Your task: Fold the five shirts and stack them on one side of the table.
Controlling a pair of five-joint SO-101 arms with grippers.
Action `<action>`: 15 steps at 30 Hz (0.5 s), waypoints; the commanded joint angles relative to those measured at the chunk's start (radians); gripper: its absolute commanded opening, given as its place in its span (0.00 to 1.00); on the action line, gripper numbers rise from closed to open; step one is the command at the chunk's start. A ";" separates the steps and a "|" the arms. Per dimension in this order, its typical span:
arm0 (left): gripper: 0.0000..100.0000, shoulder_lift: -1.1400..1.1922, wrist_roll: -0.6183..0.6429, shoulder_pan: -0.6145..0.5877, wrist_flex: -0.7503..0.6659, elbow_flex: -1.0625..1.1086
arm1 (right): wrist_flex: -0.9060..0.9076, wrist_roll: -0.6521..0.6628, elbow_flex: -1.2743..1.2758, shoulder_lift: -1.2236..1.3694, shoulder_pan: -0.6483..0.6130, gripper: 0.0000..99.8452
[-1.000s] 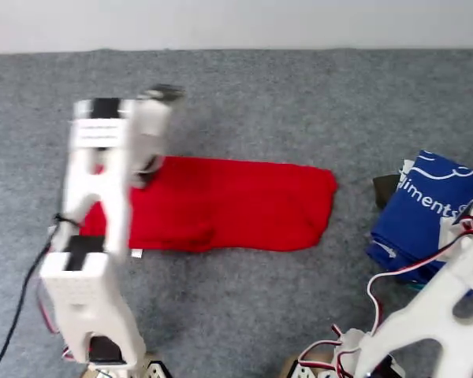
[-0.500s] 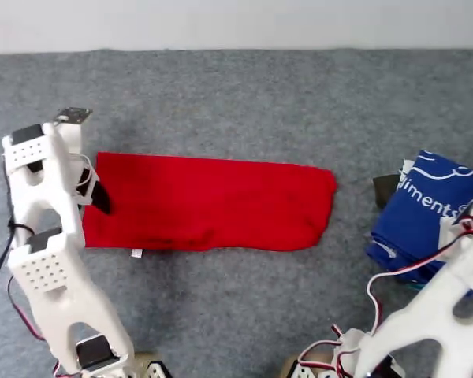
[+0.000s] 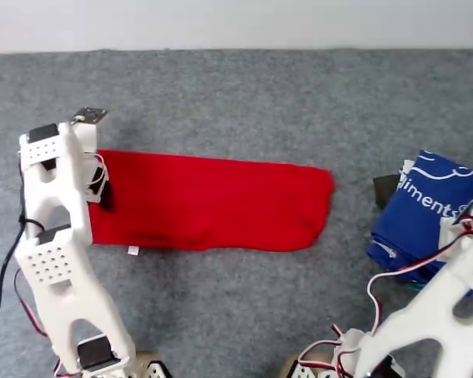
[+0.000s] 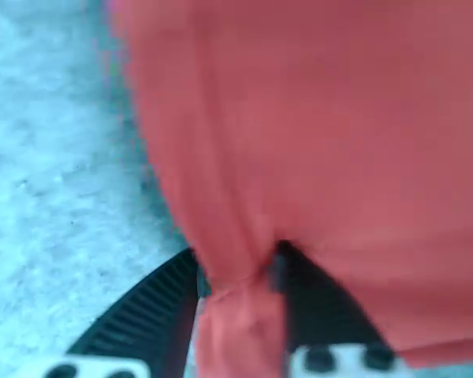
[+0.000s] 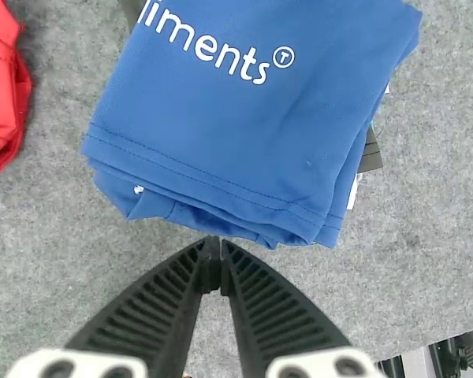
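Observation:
A red shirt (image 3: 213,201) lies folded into a long band across the middle of the grey table. My left gripper (image 3: 101,189) is at its left end, and in the left wrist view it (image 4: 240,272) is closing on a pinch of the red shirt (image 4: 315,126). A stack of folded shirts with a blue shirt (image 3: 422,209) on top sits at the right side. My right gripper (image 5: 214,272) hangs shut and empty just short of the blue shirt (image 5: 252,118).
A dark folded shirt (image 3: 386,189) peeks out from under the blue one. The white right arm (image 3: 433,307) stands at the lower right. Cables (image 3: 4,291) trail by the left arm's base. The table's back edge (image 3: 236,52) meets a pale wall.
The left arm swung from over the shirt's upper left out to its left end, came down and began to close on the cloth. The right arm has stayed still.

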 commanded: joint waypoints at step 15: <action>0.01 -0.262 -0.020 0.166 0.212 -0.156 | 0.039 0.003 -0.005 -0.027 0.002 0.01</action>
